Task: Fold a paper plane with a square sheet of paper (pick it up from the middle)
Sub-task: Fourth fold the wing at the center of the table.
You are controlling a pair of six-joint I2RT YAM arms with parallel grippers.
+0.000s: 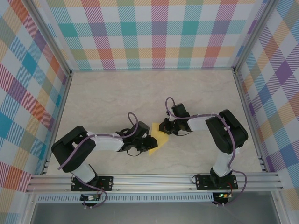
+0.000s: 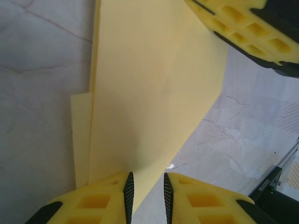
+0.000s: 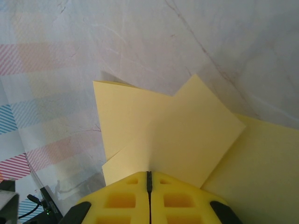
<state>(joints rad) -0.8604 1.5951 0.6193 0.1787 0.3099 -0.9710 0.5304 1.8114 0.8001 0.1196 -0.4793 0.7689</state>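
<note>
The square sheet of paper (image 1: 158, 140) is yellow and partly folded into overlapping layers, held between the two grippers near the table's front middle. My right gripper (image 1: 163, 129) is shut on one edge of the paper (image 3: 177, 135), its jaws (image 3: 149, 175) pressed together with no gap. My left gripper (image 1: 147, 142) is at the opposite end. In the left wrist view its jaws (image 2: 145, 191) stand a little apart, and the paper's (image 2: 149, 93) lower edge runs into the gap without being pinched. The right gripper's yellow finger (image 2: 243, 25) shows at the paper's far end.
The pale marble-patterned table (image 1: 117, 98) is enclosed by plaid walls (image 1: 154, 32) at the back and both sides. An aluminium rail (image 1: 154, 179) carrying both arm bases runs along the near edge.
</note>
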